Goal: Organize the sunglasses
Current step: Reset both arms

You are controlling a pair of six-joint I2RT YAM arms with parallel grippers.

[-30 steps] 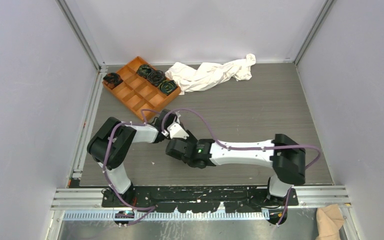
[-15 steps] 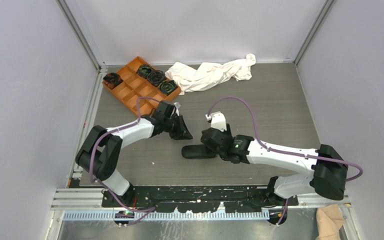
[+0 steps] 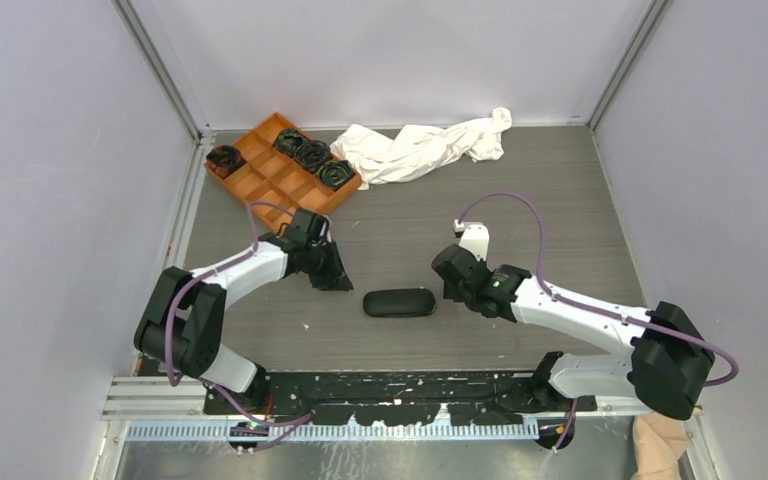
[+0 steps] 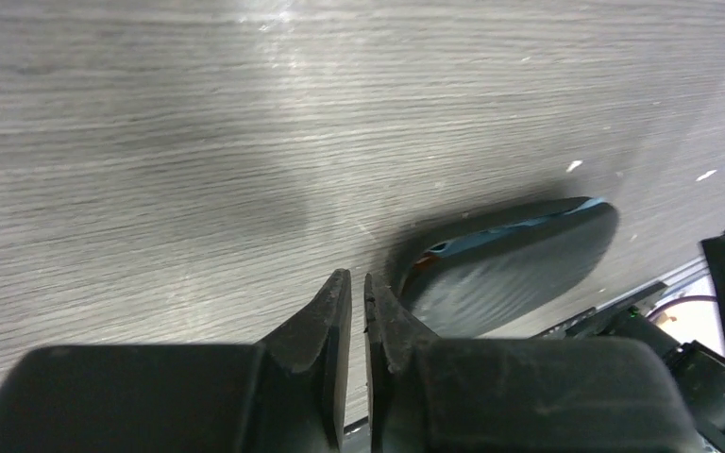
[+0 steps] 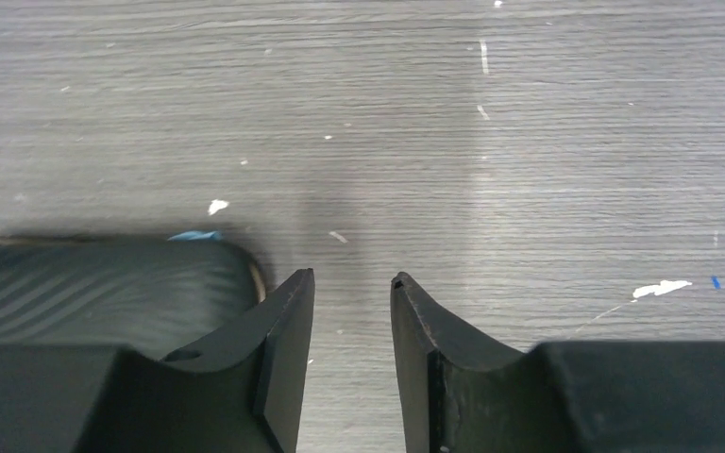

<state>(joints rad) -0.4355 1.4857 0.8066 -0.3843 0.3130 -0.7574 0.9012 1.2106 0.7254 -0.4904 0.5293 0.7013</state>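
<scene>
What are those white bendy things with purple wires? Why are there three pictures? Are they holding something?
They are two robot arms, a left arm and a right arm, bolted at the near edge of the table. Each ends in a gripper, two fingers that pinch. One picture looks down from above. The other two come from small cameras on the wrists, so you see the black fingers up close. On the table lie a slightly open black case, an orange tray with dark things in it, and a white cloth. The left gripper is almost shut and the right gripper is open. Neither holds anything. No sunglasses show.
</scene>
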